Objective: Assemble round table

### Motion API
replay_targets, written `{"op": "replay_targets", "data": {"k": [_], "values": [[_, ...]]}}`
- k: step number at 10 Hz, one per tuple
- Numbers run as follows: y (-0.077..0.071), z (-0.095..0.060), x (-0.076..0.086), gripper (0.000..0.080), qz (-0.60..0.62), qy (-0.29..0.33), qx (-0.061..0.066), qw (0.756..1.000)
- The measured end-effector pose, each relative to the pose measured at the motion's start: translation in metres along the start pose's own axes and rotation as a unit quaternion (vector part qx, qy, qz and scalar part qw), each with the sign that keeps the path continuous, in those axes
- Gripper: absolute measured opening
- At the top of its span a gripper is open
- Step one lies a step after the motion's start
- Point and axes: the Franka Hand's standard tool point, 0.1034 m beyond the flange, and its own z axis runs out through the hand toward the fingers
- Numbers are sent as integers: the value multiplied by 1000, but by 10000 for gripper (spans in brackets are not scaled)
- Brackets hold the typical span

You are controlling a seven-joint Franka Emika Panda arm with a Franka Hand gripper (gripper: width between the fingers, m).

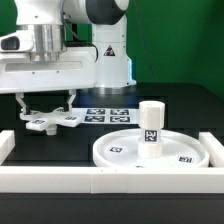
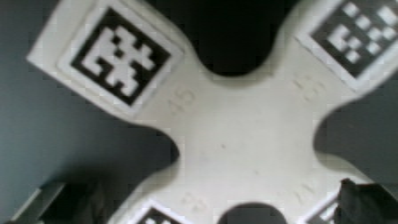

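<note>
Nearest, behind the white rail [image 1: 100,180], the round disc [image 1: 118,152] lies flat on the dark surface at the right, and the short leg [image 1: 151,123] stands upright on it, so that joint looks at least started. Farther back on the left lies the cross-shaped base [image 1: 45,122], not yet fitted. The claw [image 1: 47,108] hangs over it, released and spread wide either side. The marker board [image 1: 108,116] lies just right of it. Left to do, I judge: lift the base onto the leg.
</note>
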Motion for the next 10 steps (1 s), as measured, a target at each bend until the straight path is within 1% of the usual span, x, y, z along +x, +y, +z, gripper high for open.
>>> {"op": "replay_targets", "data": {"k": [5,7,10], "values": [[-5,6,-8,649,1,-7,3,1000],[-4,7,-10,649,1,-8,4,1000],[-5,13,-14,649,2,-14,6,1000]]}}
